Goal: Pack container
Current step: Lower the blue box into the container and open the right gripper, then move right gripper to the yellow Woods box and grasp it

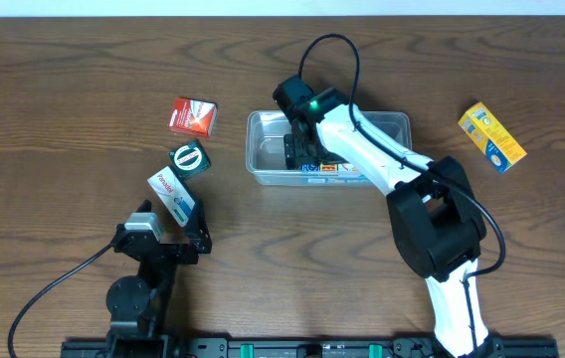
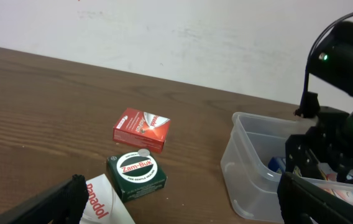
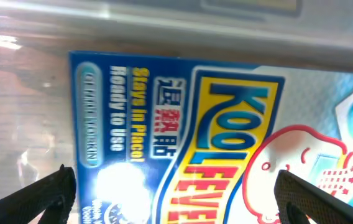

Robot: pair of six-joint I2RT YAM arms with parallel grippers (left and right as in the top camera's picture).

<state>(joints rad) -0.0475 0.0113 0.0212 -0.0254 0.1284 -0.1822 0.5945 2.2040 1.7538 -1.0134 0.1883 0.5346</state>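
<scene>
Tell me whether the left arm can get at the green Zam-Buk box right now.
Probably yes: the left tool sits open nearby, the green box is uncovered, and only the white box lies partly between them.

A brown wood-grain table (image 1: 64, 89) is lying matt under the clear, smooth plastic container (image 2: 245, 162), whose walls are catching soft glints. Inside it, a blue printed cardboard box (image 3: 183, 137) is throwing back a glossy glare, while the red carton (image 2: 141, 129) and green carton (image 2: 137, 176) are looking smooth and faintly shiny.
</scene>
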